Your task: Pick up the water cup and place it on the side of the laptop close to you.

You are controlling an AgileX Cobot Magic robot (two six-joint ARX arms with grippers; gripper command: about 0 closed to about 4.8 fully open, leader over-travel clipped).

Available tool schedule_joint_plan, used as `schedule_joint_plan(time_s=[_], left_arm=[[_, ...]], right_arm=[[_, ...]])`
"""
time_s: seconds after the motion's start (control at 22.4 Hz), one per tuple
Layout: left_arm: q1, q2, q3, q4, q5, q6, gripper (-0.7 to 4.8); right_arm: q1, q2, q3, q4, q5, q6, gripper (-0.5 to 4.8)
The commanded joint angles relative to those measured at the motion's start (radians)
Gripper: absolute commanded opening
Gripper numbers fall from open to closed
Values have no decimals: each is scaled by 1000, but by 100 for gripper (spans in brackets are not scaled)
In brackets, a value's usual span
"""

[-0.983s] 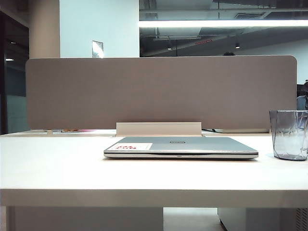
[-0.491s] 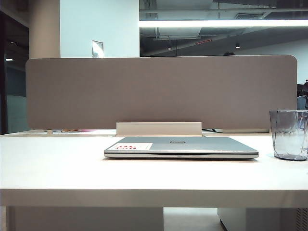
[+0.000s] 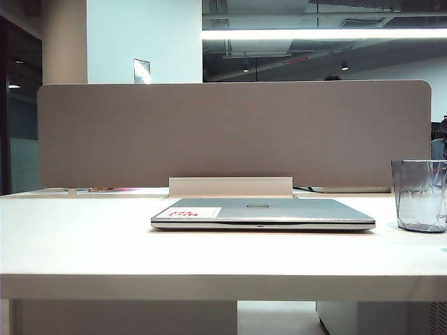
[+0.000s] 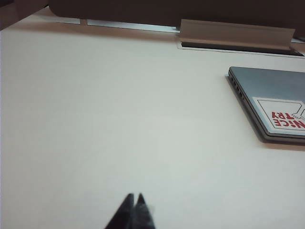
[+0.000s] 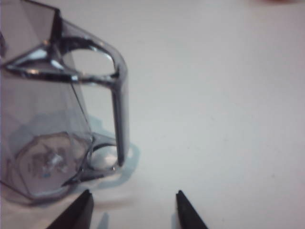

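Water cup: the see-through grey water cup (image 3: 420,195) stands upright on the white table (image 3: 84,237), at the right edge of the exterior view, only a little apart from the laptop's right end. In the right wrist view the water cup (image 5: 43,119) shows its squared loop handle (image 5: 114,95) and its many-sided bottom.
Laptop: the thin silver laptop (image 3: 262,213) lies shut and flat in the middle of the table, with a white sticker (image 3: 187,211) with red print on its lid.
Right gripper: the right gripper (image 5: 133,207) is just above the table, close to the cup's handle. Its two dark fingers (image 5: 78,212) are spread wide apart. They hold nothing and do not touch the cup.
Left gripper: the left gripper (image 4: 134,207) is over a bare part of the table, far from the laptop (image 4: 274,102). Its tips are pressed together and hold nothing.
Behind: a grey screen (image 3: 230,132) stands along the back of the table.
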Motion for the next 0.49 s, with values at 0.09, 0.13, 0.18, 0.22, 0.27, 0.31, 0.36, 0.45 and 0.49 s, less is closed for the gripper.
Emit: schedule_joint_plan(time_s=[0.09,0.13,0.18,0.22,0.27,0.31,0.36,0.45,0.49], left_arm=[[0,1,3,4,6,-3,-3],[0,1,3,4,6,-3,-3],[0,1,3,4,6,-3,-3],[0,1,3,5,6,-3,-3],[0,1,3,5,7,-3,-3],[0,1,3,5,7,-3,-3],[0,1,3,4,6,-3,-3],[0,1,3,4,6,-3,-3],[0,1,3,2,6,-3,-3]], right_arm=[[-3,69,31,101,10,0,238],[-2,77,39,101,10,0,238],[-2,95,58,102,10,0,238],[-3,100,67,103,10,0,238],[-3,106,77,103,10,0,238],[-4,107,87,101,10,0,238],[-6,109,95,100,10,0,237],[-8,111,117,99,11,-2,211],[-10,111,121,99,11,-5,198]])
